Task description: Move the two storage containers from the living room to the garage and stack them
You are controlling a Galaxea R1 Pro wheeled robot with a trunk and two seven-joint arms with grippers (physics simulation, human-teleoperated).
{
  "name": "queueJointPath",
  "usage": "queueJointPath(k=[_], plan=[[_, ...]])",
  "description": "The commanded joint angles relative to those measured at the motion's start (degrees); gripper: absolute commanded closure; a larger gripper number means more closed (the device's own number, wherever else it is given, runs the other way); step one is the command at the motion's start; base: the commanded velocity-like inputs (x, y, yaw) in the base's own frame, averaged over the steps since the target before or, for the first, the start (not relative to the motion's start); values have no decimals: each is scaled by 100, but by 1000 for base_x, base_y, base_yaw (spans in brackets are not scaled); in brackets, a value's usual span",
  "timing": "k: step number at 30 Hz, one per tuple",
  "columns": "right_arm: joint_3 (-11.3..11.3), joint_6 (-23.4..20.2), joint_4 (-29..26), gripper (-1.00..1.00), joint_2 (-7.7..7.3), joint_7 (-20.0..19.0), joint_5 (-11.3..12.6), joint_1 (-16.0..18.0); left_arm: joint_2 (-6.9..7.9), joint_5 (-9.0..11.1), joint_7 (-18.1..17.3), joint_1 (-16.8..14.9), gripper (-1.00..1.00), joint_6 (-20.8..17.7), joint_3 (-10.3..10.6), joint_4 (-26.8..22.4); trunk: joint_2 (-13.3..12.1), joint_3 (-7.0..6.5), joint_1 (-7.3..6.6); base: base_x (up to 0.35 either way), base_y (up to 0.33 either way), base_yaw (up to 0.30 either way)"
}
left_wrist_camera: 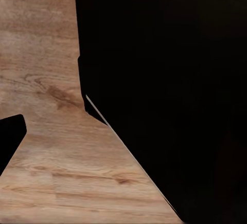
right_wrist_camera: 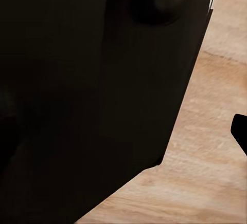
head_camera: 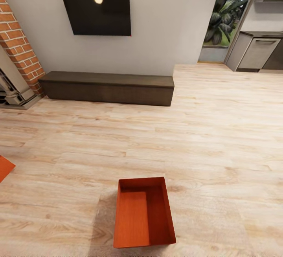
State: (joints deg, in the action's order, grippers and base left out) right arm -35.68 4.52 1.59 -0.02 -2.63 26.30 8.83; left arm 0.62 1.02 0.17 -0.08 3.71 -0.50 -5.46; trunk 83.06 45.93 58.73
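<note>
Head view: one storage container [head_camera: 143, 212] sits on wood planks [head_camera: 220, 139]; either tool's state can't be told.

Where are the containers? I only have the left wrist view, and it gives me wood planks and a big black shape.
Observer: In the head view, one storage container sits on the wood floor, low and near the centre, open side up and empty.
Operator: And the second one?
Observer: An orange corner pokes in at that view's left edge, also on the planks. It is probably the other container, but most of it is cut off.
Operator: What lies ahead of us?
Observer: A long dark low cabinet stands across the room, beyond the near container.
</note>
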Motion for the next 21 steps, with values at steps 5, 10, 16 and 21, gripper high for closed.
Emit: queueJointPath(k=[5, 10, 16, 21], plan=[[-44, 32, 17, -100, 2, -27, 59, 5, 5, 12, 1, -1, -100, 16, -3, 1, 2, 49, 0, 0, -1, 0], [-44, 32, 17, -100, 2, -27, 60, 5, 8, 13, 1, -1, -100, 16, -5, 1, 2, 95, 0, 0, -152, 0], [-44, 32, 17, -100, 1, -27, 59, 5, 9, 21, 4, -1, -100, 16, -11, 1, 2, 149, 0, 0, -42, 0], [-39, 22, 17, -100, -7, -27, 67, 5, 9, 21, 8, -1, -100, 16, -12, 2, 2, 167, 0, 0, -3, 0]])
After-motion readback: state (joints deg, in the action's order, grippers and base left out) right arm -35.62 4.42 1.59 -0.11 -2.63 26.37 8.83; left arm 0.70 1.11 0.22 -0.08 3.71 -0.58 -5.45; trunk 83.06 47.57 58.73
